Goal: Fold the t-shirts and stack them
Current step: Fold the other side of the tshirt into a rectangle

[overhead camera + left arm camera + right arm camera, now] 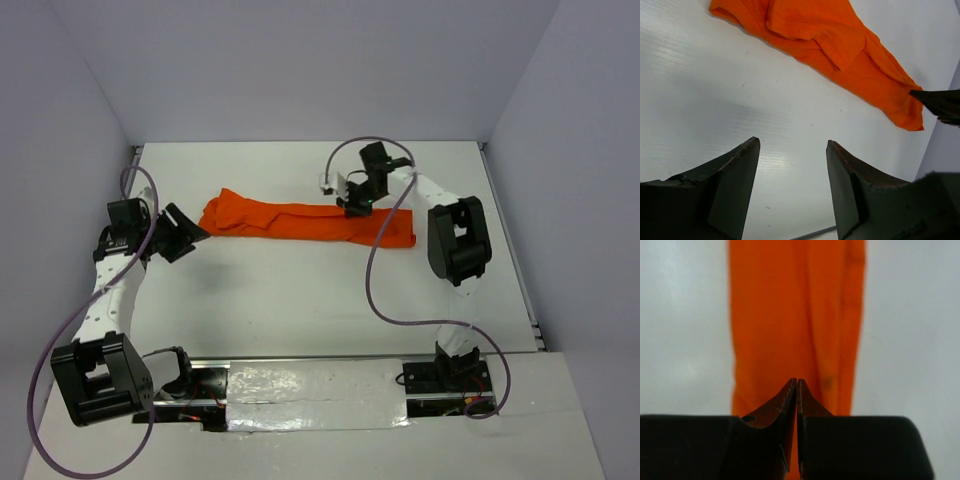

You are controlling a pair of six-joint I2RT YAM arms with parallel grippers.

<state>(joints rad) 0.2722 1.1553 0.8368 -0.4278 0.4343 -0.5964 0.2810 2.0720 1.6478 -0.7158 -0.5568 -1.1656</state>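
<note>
The orange t-shirt [300,218] lies bunched into a long strip across the far half of the table, running left to right. My right gripper [355,207] moves above the strip right of its middle. In the right wrist view its jaws [797,381] meet tip to tip over the cloth [795,315], with orange showing in the slit between them. My left gripper [190,232] hovers just off the strip's left end, open and empty. The left wrist view shows its gripper [793,142] over bare table, with the t-shirt [840,45] ahead.
White walls close in the table on the left, back and right [300,70]. A purple cable [375,270] loops from the right arm over the table near the shirt's right end. Both arm bases stand at the near edge [320,385].
</note>
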